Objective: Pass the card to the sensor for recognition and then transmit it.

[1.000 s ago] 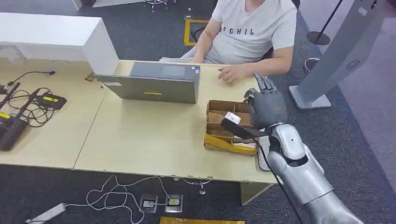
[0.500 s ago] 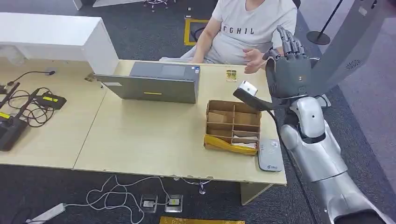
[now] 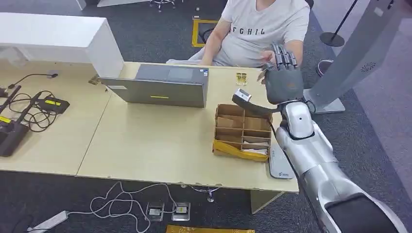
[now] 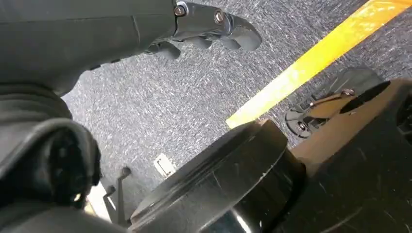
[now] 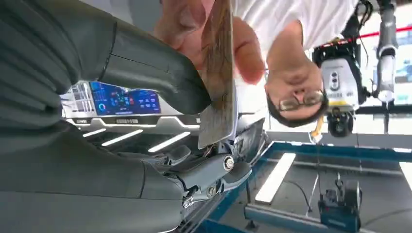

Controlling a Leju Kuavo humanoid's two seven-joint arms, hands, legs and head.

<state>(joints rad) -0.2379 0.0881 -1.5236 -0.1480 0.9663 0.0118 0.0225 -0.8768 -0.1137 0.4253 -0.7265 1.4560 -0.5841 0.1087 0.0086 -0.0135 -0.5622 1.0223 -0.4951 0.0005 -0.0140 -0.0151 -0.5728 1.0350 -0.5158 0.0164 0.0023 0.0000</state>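
Surface: pale wood surface (image 3: 145,141) with a laptop (image 3: 158,87) and a cardboard box (image 3: 241,132).
Right robot hand (image 3: 283,80): raised past the box, toward the person (image 3: 262,29); thumb and fingers pinch the card (image 5: 217,77).
Card: upright, with the person's hand (image 5: 204,29) touching its far end.
Sensor (image 3: 281,165): flat, just beside the box.
Left robot hand (image 4: 97,34): hangs over grey carpet, fingers curled, holding nothing.

On the pale wooden table (image 3: 145,141), the grey laptop (image 3: 160,87) sits behind and left of the brown cardboard divider box (image 3: 241,132). The flat grey card sensor (image 3: 280,164) lies right of the box, at the table's front corner. A tangle of black cables (image 3: 29,109) lies far left.
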